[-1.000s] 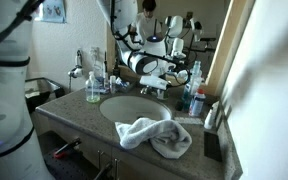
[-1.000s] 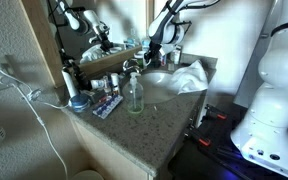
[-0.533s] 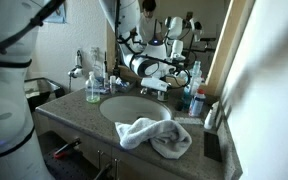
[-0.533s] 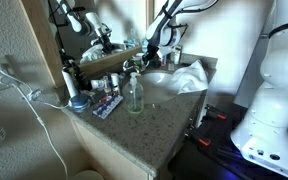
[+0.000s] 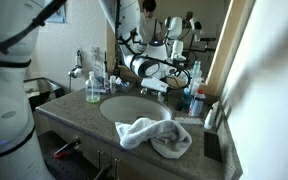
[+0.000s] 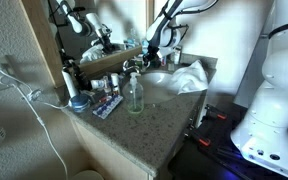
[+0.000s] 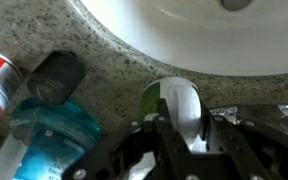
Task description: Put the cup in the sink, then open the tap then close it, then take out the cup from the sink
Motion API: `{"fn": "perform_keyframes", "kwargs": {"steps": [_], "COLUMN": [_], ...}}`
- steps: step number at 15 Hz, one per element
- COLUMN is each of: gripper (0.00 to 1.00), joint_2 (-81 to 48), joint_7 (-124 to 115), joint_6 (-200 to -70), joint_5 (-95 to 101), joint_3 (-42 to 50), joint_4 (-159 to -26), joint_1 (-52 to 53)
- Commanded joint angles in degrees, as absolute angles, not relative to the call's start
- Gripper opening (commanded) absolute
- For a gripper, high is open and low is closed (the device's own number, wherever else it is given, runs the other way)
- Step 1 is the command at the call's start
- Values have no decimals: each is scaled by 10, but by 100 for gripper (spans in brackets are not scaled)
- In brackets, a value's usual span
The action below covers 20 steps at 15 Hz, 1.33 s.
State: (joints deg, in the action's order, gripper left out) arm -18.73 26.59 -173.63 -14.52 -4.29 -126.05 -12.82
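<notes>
Cup (image 7: pixel 179 105) stood on the bench (image 7: pixel 104 60) just beside the sink (image 7: pixel 184 45) rim, not yet in the basin. Jaws straddled it for a side pinch, but I couldn't tell if they'd clamped. Blue bottle (image 7: pixel 49 135) sat near, so clearance was tight.

Speckled counter (image 7: pixel 114 75); white sink (image 7: pixel 174 25); teal bottle (image 7: pixel 54 135).

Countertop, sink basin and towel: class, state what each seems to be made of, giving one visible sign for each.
Countertop: looks like polished granite or a stone imitation, given its speckled grey-brown surface. Sink basin: probably glazed ceramic, since it is smooth, glossy and white. Towel: soft cloth, possibly terry, because it lies crumpled in loose folds.
</notes>
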Motion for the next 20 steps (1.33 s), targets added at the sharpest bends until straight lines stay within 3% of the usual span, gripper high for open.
{"fn": "perform_keyframes", "kwargs": {"steps": [1, 6, 20], "gripper": [63, 99, 100], "joint_2": [-181, -176, -108], "joint_7": [246, 241, 219], "joint_6": [-1730, -1728, -1686], "joint_5": [-140, -138, -117], "joint_3": [-29, -14, 34], "joint_4": [-1255, -1255, -1276], "joint_1": [-115, -106, -54]}}
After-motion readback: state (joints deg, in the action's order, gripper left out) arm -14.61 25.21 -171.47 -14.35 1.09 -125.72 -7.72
